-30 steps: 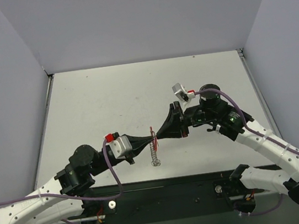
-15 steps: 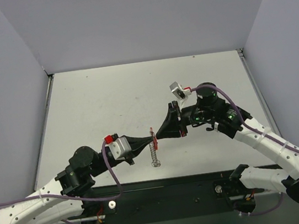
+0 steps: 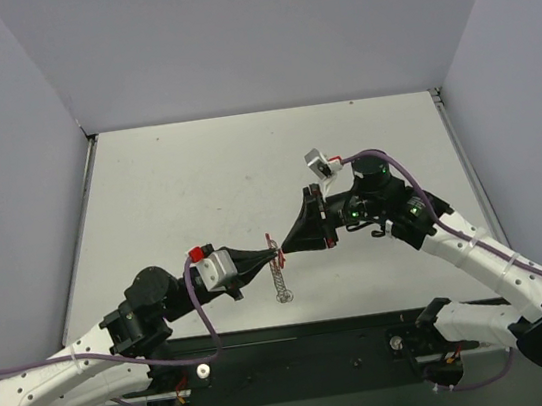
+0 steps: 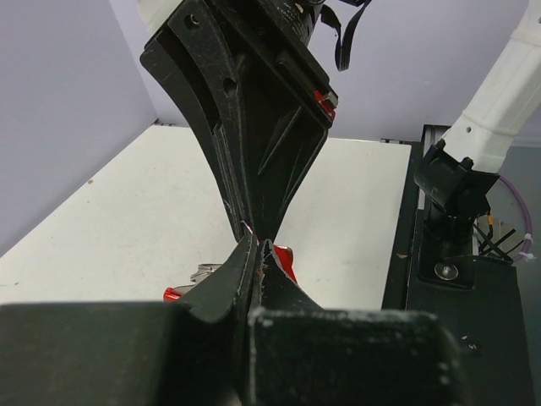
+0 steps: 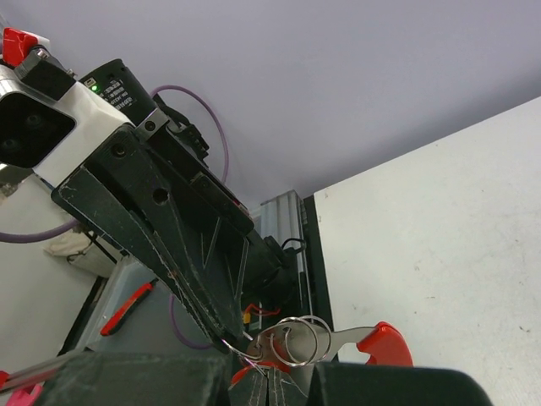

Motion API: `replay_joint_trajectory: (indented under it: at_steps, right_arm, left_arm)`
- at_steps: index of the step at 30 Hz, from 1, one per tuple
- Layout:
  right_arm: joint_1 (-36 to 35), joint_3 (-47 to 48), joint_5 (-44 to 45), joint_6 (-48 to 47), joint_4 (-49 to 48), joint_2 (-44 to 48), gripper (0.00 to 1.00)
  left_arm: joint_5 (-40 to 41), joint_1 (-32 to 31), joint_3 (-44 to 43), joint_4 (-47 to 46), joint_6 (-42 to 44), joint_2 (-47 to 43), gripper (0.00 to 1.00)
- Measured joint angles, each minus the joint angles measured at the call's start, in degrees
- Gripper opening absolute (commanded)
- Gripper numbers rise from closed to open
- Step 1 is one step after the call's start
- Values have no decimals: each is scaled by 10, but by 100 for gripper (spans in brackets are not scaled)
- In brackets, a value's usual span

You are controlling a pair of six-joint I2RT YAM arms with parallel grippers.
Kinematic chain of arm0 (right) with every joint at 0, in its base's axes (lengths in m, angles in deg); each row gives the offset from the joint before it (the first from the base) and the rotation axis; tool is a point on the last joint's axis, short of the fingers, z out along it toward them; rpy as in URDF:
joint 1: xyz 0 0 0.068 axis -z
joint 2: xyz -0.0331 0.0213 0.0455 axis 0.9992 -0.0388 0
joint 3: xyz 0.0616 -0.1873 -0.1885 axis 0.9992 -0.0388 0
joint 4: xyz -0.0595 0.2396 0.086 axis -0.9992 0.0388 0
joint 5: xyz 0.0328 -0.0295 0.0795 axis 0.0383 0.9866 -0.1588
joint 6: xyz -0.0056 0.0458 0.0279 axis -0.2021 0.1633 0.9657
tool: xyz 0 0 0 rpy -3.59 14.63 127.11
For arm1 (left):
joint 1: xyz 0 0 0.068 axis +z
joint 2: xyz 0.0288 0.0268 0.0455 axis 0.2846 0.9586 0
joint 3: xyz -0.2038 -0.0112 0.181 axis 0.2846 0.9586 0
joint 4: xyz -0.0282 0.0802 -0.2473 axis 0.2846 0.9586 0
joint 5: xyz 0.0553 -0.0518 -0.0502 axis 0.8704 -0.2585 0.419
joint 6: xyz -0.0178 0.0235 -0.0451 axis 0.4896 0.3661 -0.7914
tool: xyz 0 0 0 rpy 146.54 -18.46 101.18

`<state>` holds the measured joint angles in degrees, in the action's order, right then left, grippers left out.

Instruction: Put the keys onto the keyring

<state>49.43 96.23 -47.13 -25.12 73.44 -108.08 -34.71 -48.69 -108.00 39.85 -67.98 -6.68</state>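
Roughly where we stand: both arms meet tip to tip above the middle of the table, so this is the threading step rather than a pickup.
Left gripper: closed, jaws pressed together, reaching in from the left.
Right gripper: closed as well, reaching in from the right and slightly from above; in the left wrist view it comes down onto our left fingertips point first.
Keyring: silver wire loops right at the spot where the two tips meet.
Keys: red-headed, up at that meeting point, with a silver chain hanging straight down from it, over the near half of the table. In the right wrist view silver loops sit at our right fingertips.
Who holds what: the bundle is off the table, so we judge it is pinched at the tips, but we cannot tell which jaws carry the red-headed keys and which the silver.
Long axis: the chain runs top to bottom, crosswise to the line the two grippers form.
Nearer arm: neither; both tips are touching or just beside the keyring.
What the move turns on: the keys are at the fingertips beside the silver loops, so we judge the work is a small twist or slide at the tips, not a reach.
Risk: with both pinches this close, loosening either one could drop the bunch.
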Motion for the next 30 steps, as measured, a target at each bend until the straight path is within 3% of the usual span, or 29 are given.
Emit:
replay_joint_trajectory:
  at_steps: [17, 24, 30]
  right_arm:
    - [0, 0, -2, 11, -1, -19, 0]
    - [16, 0, 47, 3, 17, -49, 0]
    - [16, 0, 54, -5, 20, -42, 0]
  left_arm:
    - [-3, 0, 1, -2, -2, -4, 0]
    - [-58, -7, 0, -81, -14, -27, 0]
    - [-63, -7, -2, -95, -16, -26, 0]
